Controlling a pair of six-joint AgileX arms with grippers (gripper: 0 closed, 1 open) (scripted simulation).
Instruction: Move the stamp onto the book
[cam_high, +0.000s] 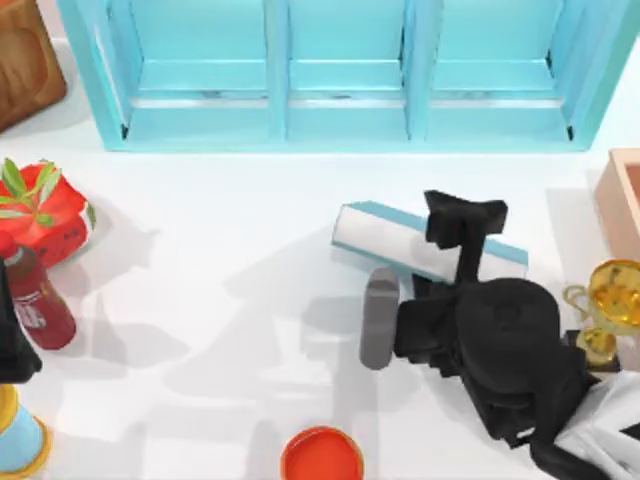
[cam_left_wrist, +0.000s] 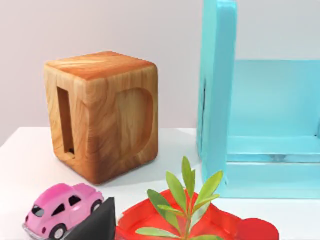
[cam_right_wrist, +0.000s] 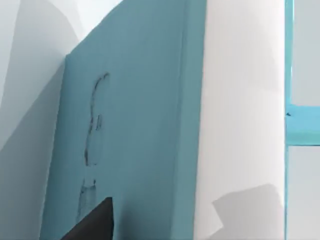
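Observation:
The book (cam_high: 395, 237) is a thick teal-blue hardcover with white page edges, standing on its edge right of the table's middle. My right gripper (cam_high: 465, 218) hovers over its right part, and the black arm covers that end. In the right wrist view the teal cover (cam_right_wrist: 135, 130) and the white page edges (cam_right_wrist: 240, 110) are very close. One dark fingertip (cam_right_wrist: 92, 222) stands off to the side with nothing against it, so the gripper is open. The stamp is hidden. My left gripper (cam_high: 12, 345) is parked open at the left edge, and one of its fingertips (cam_left_wrist: 97, 222) shows in its wrist view.
A light blue shelf unit (cam_high: 340, 80) spans the back. At the left are a wooden block (cam_left_wrist: 102, 112), a pink toy car (cam_left_wrist: 62, 210), a red tray with a plant (cam_high: 45, 210) and a red bottle (cam_high: 35, 300). An orange-red disc (cam_high: 322, 455) lies in front, a gold trophy (cam_high: 610, 295) at the right.

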